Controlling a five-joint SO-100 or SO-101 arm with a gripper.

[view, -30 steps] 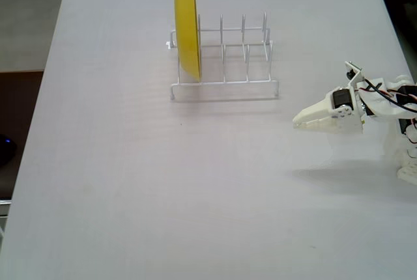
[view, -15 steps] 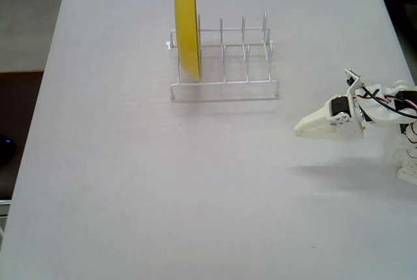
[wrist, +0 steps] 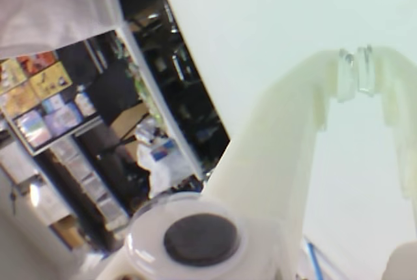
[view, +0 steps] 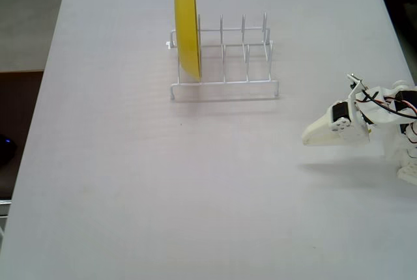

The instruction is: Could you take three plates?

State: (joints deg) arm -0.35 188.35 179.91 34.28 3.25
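Showing gripper [wrist: 356, 71] tips pressed together, empty, wrist view | fixed view: yellow plate [view: 187, 23] racked

White counter [view: 130, 182] with rounded far corners, seen from above in the fixed view. A white wire rack [view: 225, 58] stands directly on it near the far edge, holding a yellow plate [view: 187, 23] upright on edge in its leftmost slot. The arm's base [view: 409, 172] sits at the counter's right edge.
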